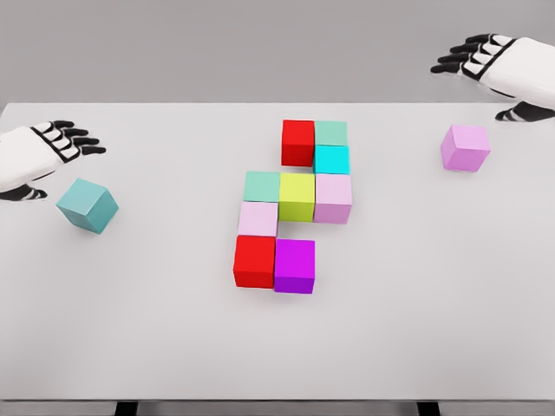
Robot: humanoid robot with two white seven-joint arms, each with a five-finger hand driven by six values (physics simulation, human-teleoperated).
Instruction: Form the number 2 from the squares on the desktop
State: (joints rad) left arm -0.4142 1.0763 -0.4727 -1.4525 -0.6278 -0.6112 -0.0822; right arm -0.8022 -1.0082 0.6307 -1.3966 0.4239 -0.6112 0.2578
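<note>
Nearest to us sit the lower red cube (254,261) and the purple cube (295,266), side by side and touching, forming the start of the digit's bottom stroke. We judge that stroke short: the middle row above runs three wide, made of a mint cube (262,185), a yellow-green cube (297,196) and a pale pink cube (333,198), so the bottom probably wants one more to the purple cube's right. A second pale pink cube (257,218) links middle row to bottom on the left, as a 2 requires. On the right side, a cyan cube (331,159) climbs to the top row, where an upper red cube (297,142) and a grey-green cube (330,133) sit; that row also looks one short on its left.

Two spares lie well apart from the figure on the white table (434,303): a teal cube (87,205), turned askew, near our left hand (43,152), and a lilac cube (465,147) just below our right hand (494,65). Both hands hover with fingers spread, holding nothing. We read each hand as stationed beside its own spare so either can grasp next.
</note>
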